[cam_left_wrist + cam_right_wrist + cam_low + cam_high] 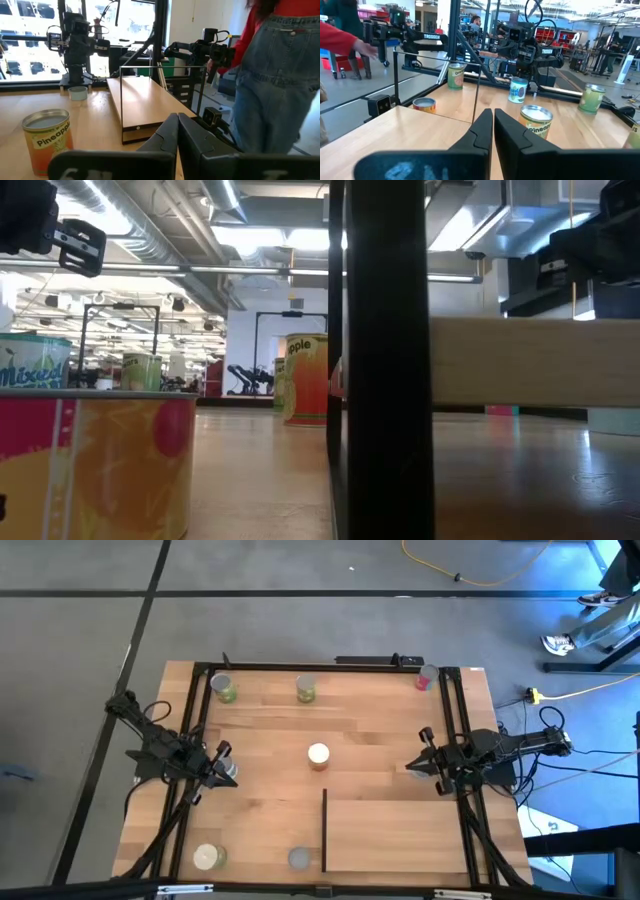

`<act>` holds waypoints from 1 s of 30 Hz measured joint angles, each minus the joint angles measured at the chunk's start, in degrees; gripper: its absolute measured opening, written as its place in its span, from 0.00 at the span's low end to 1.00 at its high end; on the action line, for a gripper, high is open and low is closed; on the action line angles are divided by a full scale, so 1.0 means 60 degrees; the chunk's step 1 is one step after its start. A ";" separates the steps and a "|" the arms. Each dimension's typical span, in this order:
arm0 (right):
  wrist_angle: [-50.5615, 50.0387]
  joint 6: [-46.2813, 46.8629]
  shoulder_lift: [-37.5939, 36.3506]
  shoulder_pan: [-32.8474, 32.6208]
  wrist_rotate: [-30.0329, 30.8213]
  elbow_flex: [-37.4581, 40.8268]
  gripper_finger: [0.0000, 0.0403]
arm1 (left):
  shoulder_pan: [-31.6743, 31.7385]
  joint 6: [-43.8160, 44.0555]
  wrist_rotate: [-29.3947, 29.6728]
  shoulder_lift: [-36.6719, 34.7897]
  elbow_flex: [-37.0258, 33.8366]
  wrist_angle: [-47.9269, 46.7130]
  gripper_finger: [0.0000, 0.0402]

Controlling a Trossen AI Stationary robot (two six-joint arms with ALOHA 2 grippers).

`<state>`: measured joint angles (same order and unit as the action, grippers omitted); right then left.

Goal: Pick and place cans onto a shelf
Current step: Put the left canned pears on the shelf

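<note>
Several cans stand upright on their bases on the wooden table: two green ones [224, 688] [306, 689] and a red one [427, 679] along the far edge, a pineapple can [318, 755] in the middle, and two [207, 857] [298, 858] at the near edge. The shelf [400, 835] lies flat at the near right, its black strip [324, 830] facing the middle. My left gripper [222, 762] hovers level at the left edge, shut and empty, beside a grey-topped can [229, 773]. My right gripper [420, 758] is level at the right edge, shut and empty.
Black frame rails [195, 720] [455, 720] run along the table's left, right and far sides. A person in a red top and denim [280, 75] stands past the table's near right. A black post [380, 360] fills the middle of the low view.
</note>
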<state>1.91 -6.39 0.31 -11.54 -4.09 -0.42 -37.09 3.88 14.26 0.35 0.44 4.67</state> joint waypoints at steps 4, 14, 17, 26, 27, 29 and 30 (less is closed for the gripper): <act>0.0000 0.0043 0.0001 0.0001 -0.0001 0.0002 0.05 | -0.0002 -0.0003 0.0000 0.0002 -0.0002 0.0000 0.00; 0.0059 0.0110 -0.0001 -0.0001 -0.0005 -0.0001 0.05 | -0.0004 -0.1716 0.1240 0.0002 0.0007 0.0646 0.00; 0.0509 0.0422 -0.0002 0.0000 -0.0002 -0.0001 0.05 | -0.0002 -0.1352 0.2580 0.0002 0.0292 0.0770 0.00; 0.1699 0.0375 -0.0002 0.0000 0.1037 -0.0001 0.05 | 0.0002 -0.0394 0.3759 0.0317 0.3306 -0.2076 0.00; 0.1704 0.0375 -0.0002 -0.0001 0.1265 -0.0001 0.05 | 0.0002 -0.0117 0.3829 0.0508 0.3780 -0.2792 0.00; 0.1719 0.0368 -0.0002 0.0001 0.1606 -0.0001 0.05 | 0.0002 0.0339 0.4040 0.1047 0.4795 -0.4033 0.00; 0.1719 0.0296 -0.0002 0.0000 0.1731 0.0000 0.05 | 0.0002 0.0536 0.4220 0.1355 0.5289 -0.4599 0.00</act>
<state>12.23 -4.62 0.30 -11.54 6.29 -0.42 -37.08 7.09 39.58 8.48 32.17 -22.93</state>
